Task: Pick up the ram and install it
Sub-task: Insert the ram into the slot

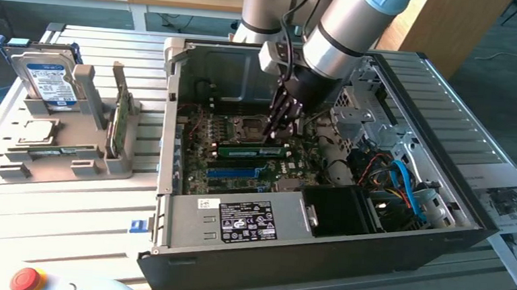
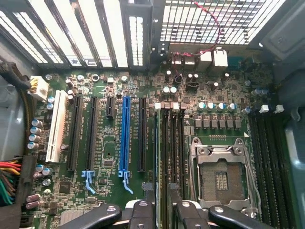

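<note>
Nearest in the open case sits the boxy grey power supply (image 1: 245, 222) with its printed label. Just beyond it is the long blue slot (image 1: 238, 173) of glossy plastic. Past that the ram (image 1: 251, 150) — a thin green stick dotted with flat black chips — appears to stand on edge in a slot beside the square metal socket (image 1: 249, 125). My gripper (image 1: 275, 136) hangs right over it, slim dark fingers partly open and holding nothing. I judge the install step is in hand, with the stick free of my fingers; whether it is pushed fully home I cannot tell. Any press would call for an even, straight-down push along that narrow top edge — the board looks stiff but thin. Farthest stands the case (image 1: 211, 68) wall of dull sheet steel.
</note>
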